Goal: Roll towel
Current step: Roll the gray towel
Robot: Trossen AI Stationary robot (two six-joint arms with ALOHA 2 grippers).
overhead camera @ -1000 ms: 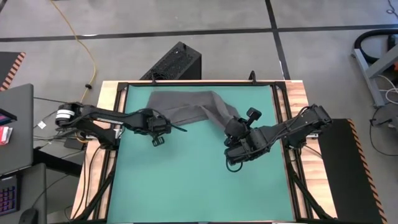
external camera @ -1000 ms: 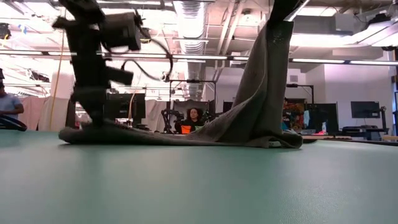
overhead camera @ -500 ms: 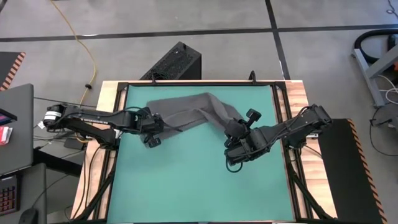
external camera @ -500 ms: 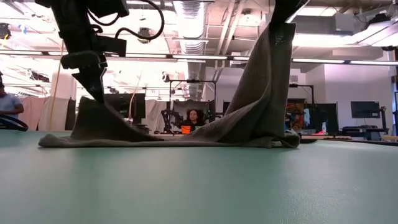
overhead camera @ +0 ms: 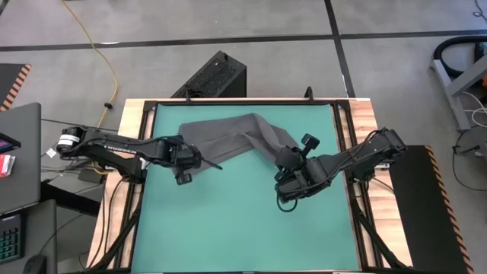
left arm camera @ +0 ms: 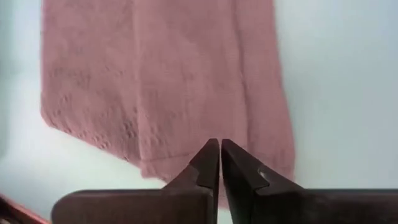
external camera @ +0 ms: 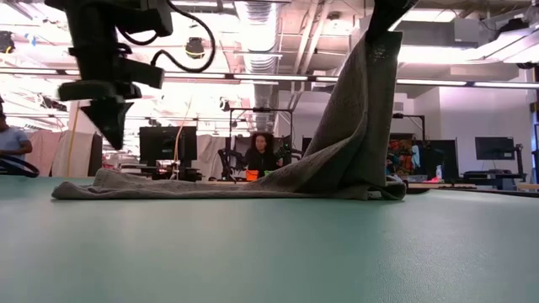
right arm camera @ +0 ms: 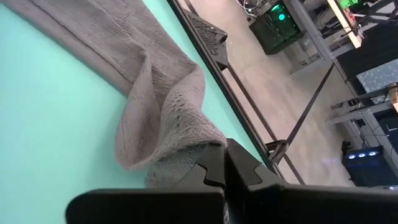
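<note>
The counter (overhead camera: 243, 228), a green mat in a black frame, is bare over most of its near half. The towel (overhead camera: 228, 133) lies across the far half, toward twelve o'clock from centre: a loosely folded grey band, flat at its nine o'clock end and climbing into a peak at its three o'clock end. No coil has formed anywhere, so the rolling proper looks not yet begun; I judge the work to be at the straightening stage, with the whole roll left to do.

The right claw (overhead camera: 291, 161) is clamped on the towel's raised corner, holding it well off the mat. The left claw (overhead camera: 209, 162) hangs just above the flat end, near its front edge, fingers pressed together and holding nothing, the cloth beneath it untouched.
</note>
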